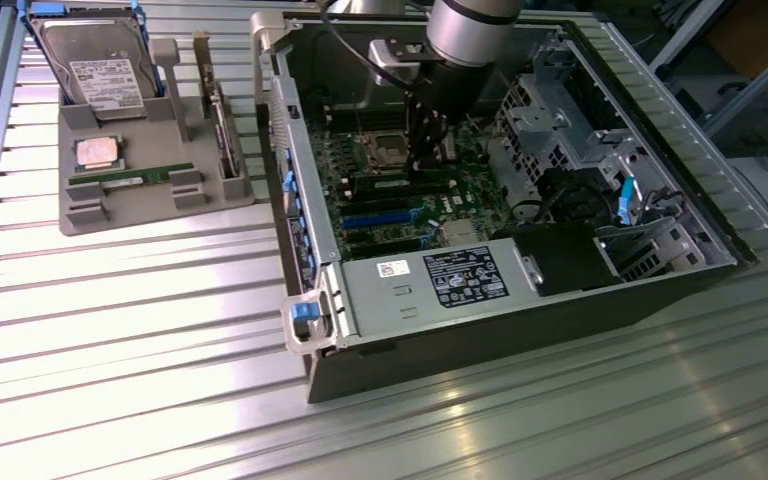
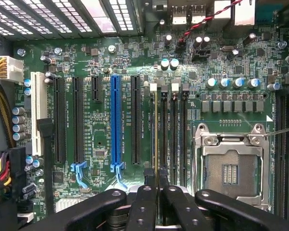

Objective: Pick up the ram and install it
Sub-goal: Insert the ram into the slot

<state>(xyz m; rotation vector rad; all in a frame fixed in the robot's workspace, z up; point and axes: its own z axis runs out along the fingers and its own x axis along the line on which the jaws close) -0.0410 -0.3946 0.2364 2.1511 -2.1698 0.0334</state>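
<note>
In the wrist view my gripper [image 2: 156,182] is shut on the ram [image 2: 156,134], which I see edge-on as a thin yellowish line. The stick stands upright along the first of the black memory slots [image 2: 174,134], between the long expansion slots and the processor socket [image 2: 229,168]. I cannot tell whether it is seated or just above the slot. From the exterior view, the arm reaches down into the open computer case [image 1: 301,200] and the gripper [image 1: 427,150] sits over the middle of the motherboard [image 1: 384,215]. A second ram stick [image 1: 137,178] lies in the grey holder tray [image 1: 84,215].
The tray at the exterior view's left also holds a hard drive [image 1: 101,70], a silver processor [image 1: 97,152] and an upright card [image 1: 224,130]. Inside the case are the power supply [image 1: 451,280], drive cages [image 1: 558,100] and cables [image 1: 564,195]. A blue expansion slot [image 2: 116,120] lies beside the gripper.
</note>
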